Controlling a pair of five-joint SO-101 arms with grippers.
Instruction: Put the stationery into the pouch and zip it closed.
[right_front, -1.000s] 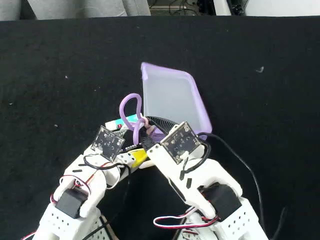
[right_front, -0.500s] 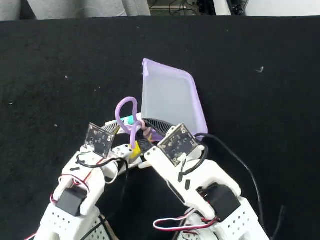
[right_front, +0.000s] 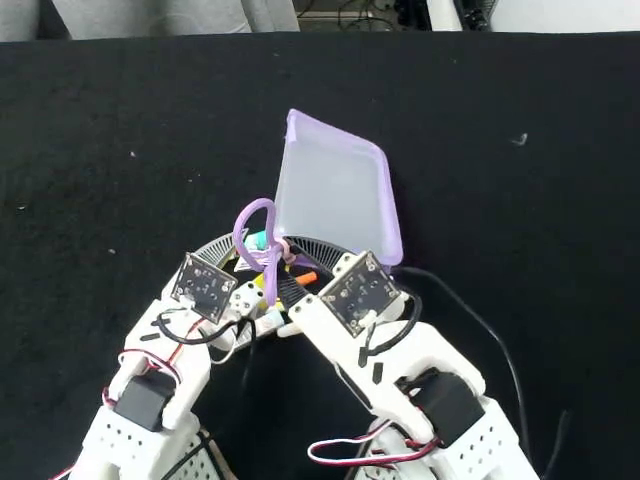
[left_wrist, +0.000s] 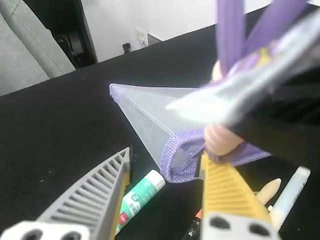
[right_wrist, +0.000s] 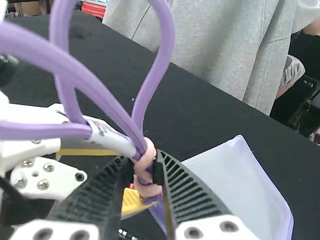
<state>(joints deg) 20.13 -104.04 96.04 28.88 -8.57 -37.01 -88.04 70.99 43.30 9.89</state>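
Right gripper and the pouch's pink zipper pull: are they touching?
Touching. The right wrist view shows the right gripper clamped on both sides of the zipper pull, just below the purple loop.

Likely a lab or office bench: black-clothed table (right_front: 120, 120), white wall (left_wrist: 165, 15) with socket (left_wrist: 142, 36), tangled cables (right_front: 345, 12).

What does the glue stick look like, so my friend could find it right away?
Look at the black table and find the see-through purple pouch in its middle. At the pouch's end nearest the robot arms lies the glue stick: a short, fat green-and-white tube, while the pens beside it are thin.
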